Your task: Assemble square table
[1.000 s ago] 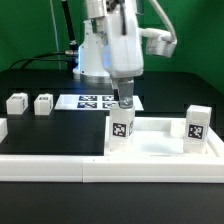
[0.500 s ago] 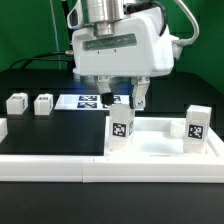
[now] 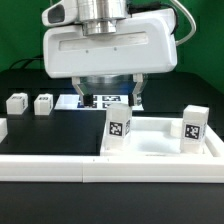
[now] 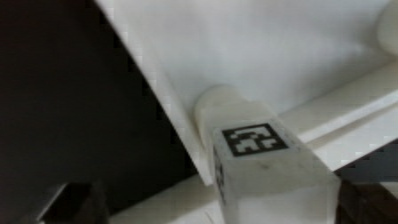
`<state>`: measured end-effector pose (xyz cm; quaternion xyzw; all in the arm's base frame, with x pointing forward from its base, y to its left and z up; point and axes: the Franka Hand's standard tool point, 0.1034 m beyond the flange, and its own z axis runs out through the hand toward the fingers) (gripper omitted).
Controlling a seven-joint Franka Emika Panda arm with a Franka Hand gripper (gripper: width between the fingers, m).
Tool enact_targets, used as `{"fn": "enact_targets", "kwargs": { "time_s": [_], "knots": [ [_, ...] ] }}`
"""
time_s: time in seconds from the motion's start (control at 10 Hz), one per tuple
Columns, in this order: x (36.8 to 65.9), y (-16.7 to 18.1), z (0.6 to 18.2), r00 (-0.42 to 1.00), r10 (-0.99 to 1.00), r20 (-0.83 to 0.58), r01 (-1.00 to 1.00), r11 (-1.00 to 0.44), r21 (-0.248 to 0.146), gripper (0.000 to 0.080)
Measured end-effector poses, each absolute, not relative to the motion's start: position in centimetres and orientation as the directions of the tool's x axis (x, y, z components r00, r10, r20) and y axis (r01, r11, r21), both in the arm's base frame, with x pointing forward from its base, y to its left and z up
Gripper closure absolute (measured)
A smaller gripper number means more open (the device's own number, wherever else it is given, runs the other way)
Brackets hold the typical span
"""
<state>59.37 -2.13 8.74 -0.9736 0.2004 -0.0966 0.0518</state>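
Your gripper hangs over the near leg. It fills the top of the exterior view. Its two fingers stand wide apart. The top of the near leg is between them, and the right finger touches it.

Behind the fingers you can see a bit of the marker board, lying flat on the table.

Right under the gripper stands the near leg. It is a small white block with a black-and-white tag on its front. It stands upright on the tabletop, at the side toward the exterior view's left. In the wrist view you look down on a tagged leg standing on the white tabletop. You cannot tell from that view alone which leg it is.

The far leg stands upright too, at the tabletop's side toward the exterior view's right. It is well apart from the near leg.

The tabletop is a white square tray with a raised rim. It lies flat on the table, just behind the long white rail that runs along the front.

Two loose legs sit side by side on the table, at the exterior view's left, well apart from the tabletop.
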Motion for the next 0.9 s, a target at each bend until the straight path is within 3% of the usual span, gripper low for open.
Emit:
{"fn": "enact_targets", "kwargs": {
  "time_s": [0.4, 0.7, 0.9],
  "knots": [
    [59.4, -2.3, 8.7, 0.964, -0.187, 0.188, -0.174, -0.981, -0.083, 0.0150],
    [58.8, -0.9, 8.5, 0.966, -0.211, 0.151, -0.196, -0.975, -0.104, 0.0150],
    [57.7, -2.1, 6.5, 0.971, -0.220, 0.092, -0.211, -0.972, -0.101, 0.0150]
  ]
}}
